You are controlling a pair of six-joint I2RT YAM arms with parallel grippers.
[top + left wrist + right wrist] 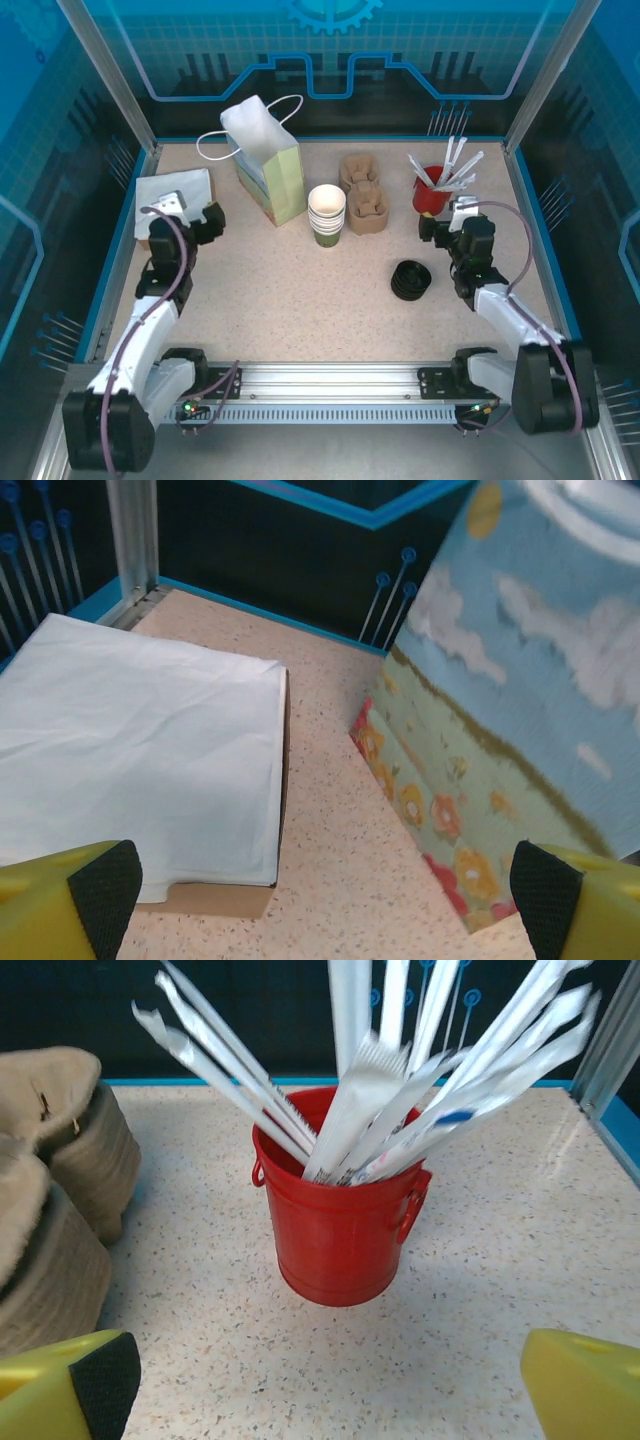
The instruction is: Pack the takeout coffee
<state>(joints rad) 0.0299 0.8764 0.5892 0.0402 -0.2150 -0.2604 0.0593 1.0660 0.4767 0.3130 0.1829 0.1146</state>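
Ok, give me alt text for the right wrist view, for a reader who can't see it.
A red bucket packed with paper-wrapped straws stands upright on the speckled table, centred ahead of the open right gripper. Brown pulp cup carriers sit at the left edge.

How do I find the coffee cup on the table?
Find the tall flowery paper bag at the back. Just right of it are cream-white cups. That stack is the coffee cups; the dark green at their near side is the outside of the bottom one.
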